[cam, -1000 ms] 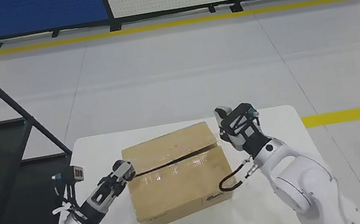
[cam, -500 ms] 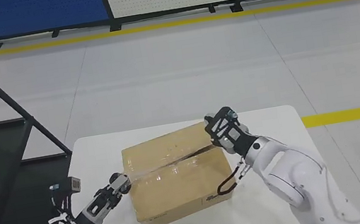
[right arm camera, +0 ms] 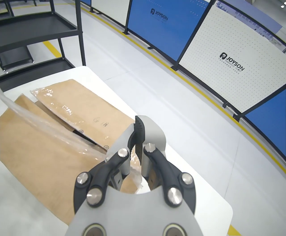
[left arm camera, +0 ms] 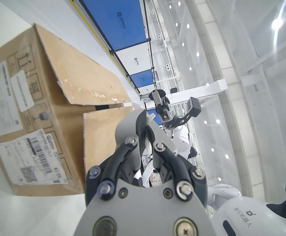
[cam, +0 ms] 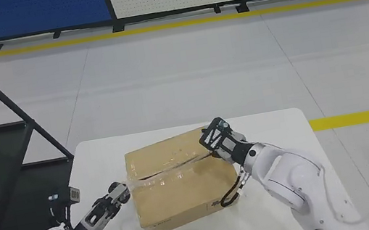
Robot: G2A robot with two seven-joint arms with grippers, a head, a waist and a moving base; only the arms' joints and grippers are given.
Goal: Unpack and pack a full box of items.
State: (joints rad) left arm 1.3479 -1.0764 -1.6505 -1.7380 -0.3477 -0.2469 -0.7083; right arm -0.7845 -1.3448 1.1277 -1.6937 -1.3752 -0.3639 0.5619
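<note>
I have the cardboard box (cam: 179,189) sitting on the white table (cam: 96,159), its top flaps parted by a dark gap along the seam. My left gripper (cam: 119,192) is just off the box's left end, pincer clamped on the end of a strip of clear tape (right arm camera: 44,124) — the strip stretches from there across the box top, along the seam. My right gripper (cam: 212,137) is at the box's far right top corner, fingers together — I can't make out anything between them.

Cannot see inside the cardboard box (cam: 182,189), nor its two-o'clock corner beneath the right gripper (cam: 210,138).
</note>
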